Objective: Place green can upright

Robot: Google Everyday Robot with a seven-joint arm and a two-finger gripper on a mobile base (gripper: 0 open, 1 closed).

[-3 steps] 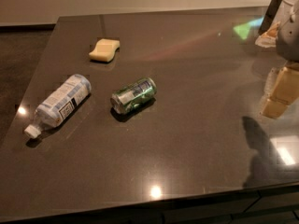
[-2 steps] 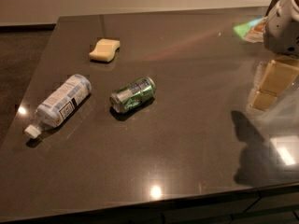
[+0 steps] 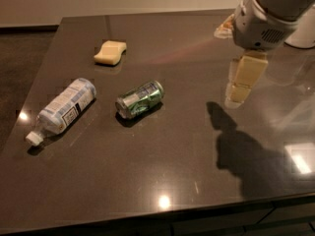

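Observation:
The green can [image 3: 140,99] lies on its side near the middle of the dark table [image 3: 162,171], one silver end facing the front left. My gripper [image 3: 244,80] hangs from the white arm [image 3: 268,14] at the upper right. It hovers above the table, well to the right of the can and not touching it. Its shadow falls on the table towards the front right.
A clear plastic bottle [image 3: 64,107] with a white-blue label lies on its side left of the can, cap towards the front left. A yellow sponge [image 3: 110,52] sits at the back left. The table's front edge runs along the bottom.
My arm and gripper have moved left over the table, towards the can. The can, the bottle and the sponge have not moved.

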